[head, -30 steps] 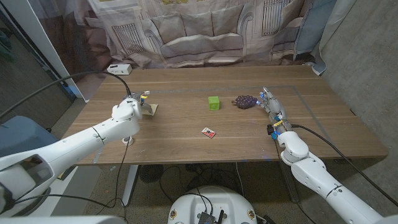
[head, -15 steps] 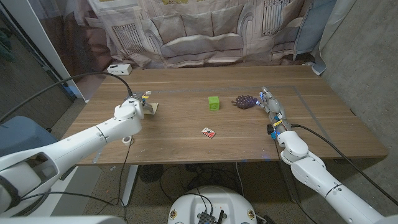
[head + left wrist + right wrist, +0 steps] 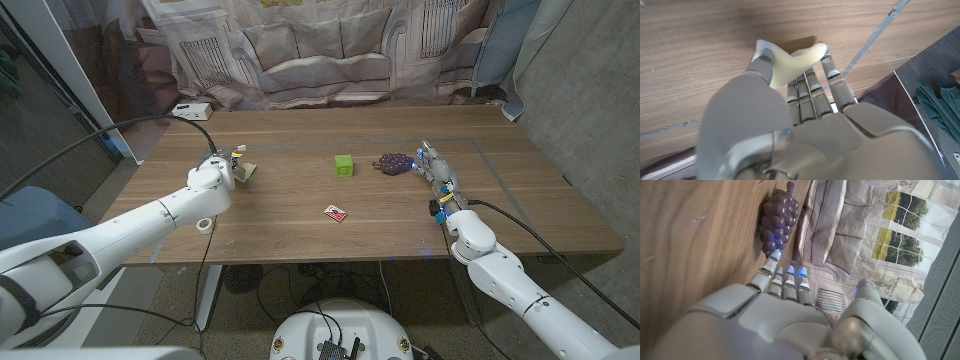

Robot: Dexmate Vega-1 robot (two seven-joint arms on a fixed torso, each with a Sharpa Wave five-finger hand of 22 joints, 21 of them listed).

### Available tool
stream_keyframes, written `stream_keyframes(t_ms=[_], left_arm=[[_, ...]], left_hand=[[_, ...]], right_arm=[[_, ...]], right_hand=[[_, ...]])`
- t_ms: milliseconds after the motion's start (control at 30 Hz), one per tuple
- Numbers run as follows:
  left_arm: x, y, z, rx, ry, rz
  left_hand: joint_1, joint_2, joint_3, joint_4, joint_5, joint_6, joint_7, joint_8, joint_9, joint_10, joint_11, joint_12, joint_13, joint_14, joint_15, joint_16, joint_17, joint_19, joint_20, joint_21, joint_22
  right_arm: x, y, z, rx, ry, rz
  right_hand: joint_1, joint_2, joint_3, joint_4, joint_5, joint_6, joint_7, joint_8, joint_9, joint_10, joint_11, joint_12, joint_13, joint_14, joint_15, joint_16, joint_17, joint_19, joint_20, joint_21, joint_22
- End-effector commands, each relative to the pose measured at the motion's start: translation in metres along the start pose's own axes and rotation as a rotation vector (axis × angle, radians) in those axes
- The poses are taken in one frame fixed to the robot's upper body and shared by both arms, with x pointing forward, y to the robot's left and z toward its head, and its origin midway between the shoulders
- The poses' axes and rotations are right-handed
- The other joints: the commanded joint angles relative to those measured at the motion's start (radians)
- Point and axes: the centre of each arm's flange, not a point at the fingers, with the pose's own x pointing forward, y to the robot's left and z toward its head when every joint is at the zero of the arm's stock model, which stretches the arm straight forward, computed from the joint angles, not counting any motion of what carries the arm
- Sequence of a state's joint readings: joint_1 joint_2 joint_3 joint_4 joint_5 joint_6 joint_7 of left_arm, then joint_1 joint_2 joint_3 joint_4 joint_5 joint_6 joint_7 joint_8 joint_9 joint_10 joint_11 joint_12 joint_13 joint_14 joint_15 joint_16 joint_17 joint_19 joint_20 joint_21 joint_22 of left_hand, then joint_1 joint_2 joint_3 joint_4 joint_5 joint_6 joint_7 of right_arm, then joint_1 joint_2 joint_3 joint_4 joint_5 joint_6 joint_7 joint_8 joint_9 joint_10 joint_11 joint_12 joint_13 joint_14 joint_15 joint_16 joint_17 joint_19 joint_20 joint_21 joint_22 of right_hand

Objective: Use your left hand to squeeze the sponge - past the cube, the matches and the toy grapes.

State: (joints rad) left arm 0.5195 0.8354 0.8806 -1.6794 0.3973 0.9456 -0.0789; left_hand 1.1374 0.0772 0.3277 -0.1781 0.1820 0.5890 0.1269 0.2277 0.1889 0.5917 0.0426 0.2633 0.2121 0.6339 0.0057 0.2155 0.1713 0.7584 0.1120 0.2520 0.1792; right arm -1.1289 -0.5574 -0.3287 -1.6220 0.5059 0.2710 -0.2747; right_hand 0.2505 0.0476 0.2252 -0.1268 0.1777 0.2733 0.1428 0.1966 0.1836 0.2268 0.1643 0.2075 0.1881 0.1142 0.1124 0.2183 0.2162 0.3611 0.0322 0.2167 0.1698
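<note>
Near to us on the counter (image 3: 300, 235) lay the matches (image 3: 335, 212), a small red-and-white box a little right of the middle. We judged it well clear of the work and saw no reason to go near it.

Farther back, on the right, our right robot hand (image 3: 436, 172) hung above the counter with its fingers stretched out and apart, grasping nothing. In the right wrist view its fingertips (image 3: 776, 256) pointed at the toy grapes (image 3: 779, 213), close to them, though we could not tell whether they touched. We thought it best to leave that arm where it was.

At about the same depth, the green cube (image 3: 344, 165) sat just left of the grapes, near the middle of the counter.

On the far left was the task's thing. Our left robot hand (image 3: 218, 176) was grasping the sponge (image 3: 790, 62), a pale yellow pad caught between thumb and fingers at the counter surface. The sponge looked bent at its free corner, so we judged the squeeze to be under way. To do it well, we would close thumb and fingers evenly toward each other, press through the sponge's middle rather than its edge, and keep the wrist steady so the soft pad could not slip out sideways.
</note>
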Motion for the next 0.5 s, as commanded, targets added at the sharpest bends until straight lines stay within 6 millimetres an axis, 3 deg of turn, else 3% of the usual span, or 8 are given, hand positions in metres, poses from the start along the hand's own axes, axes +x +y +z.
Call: stream_keyframes(t_ms=[33,267,500], left_arm=[[0.0,0.001,0.001,-0.049,0.015,0.021],[-0.006,0.006,0.001,-0.084,0.032,0.052],[-0.015,0.019,-0.001,-0.095,0.023,0.086]], left_hand=[[0.04,0.009,0.024,-0.001,0.004,0.032,0.003,0.004,0.006,0.032,-0.007,0.009,0.005,0.033,-0.004,-0.001,0.003,0.021,-0.018,0.011,0.001],[0.093,0.047,0.063,0.001,0.009,0.062,0.008,0.006,0.009,0.067,-0.006,0.013,0.008,0.083,-0.017,0.001,0.005,0.044,-0.025,0.016,0.003],[0.104,0.054,0.073,0.003,0.009,0.073,0.006,0.007,0.01,0.075,0.0,0.013,0.009,0.089,-0.014,-0.004,0.005,0.047,-0.023,0.016,0.004]], right_arm=[[-0.001,-0.002,0.0,0.006,-0.004,-0.003],[-0.002,-0.003,0.0,0.011,-0.007,-0.005],[-0.003,-0.004,0.003,0.012,-0.016,-0.006]], right_hand=[[0.005,0.005,-0.001,-0.004,-0.001,0.01,0.003,0.001,0.002,0.009,0.002,-0.002,0.005,0.007,0.003,0.003,0.003,0.009,0.001,-0.003,0.004],[0.005,0.005,-0.001,-0.004,-0.001,0.011,0.003,0.001,0.002,0.01,0.003,-0.003,0.005,0.007,0.003,0.003,0.003,0.01,0.0,-0.004,0.004],[0.005,0.006,-0.001,-0.004,0.0,0.011,0.004,0.001,0.002,0.01,0.003,-0.003,0.005,0.006,0.003,0.003,0.003,0.011,0.001,-0.004,0.004]])
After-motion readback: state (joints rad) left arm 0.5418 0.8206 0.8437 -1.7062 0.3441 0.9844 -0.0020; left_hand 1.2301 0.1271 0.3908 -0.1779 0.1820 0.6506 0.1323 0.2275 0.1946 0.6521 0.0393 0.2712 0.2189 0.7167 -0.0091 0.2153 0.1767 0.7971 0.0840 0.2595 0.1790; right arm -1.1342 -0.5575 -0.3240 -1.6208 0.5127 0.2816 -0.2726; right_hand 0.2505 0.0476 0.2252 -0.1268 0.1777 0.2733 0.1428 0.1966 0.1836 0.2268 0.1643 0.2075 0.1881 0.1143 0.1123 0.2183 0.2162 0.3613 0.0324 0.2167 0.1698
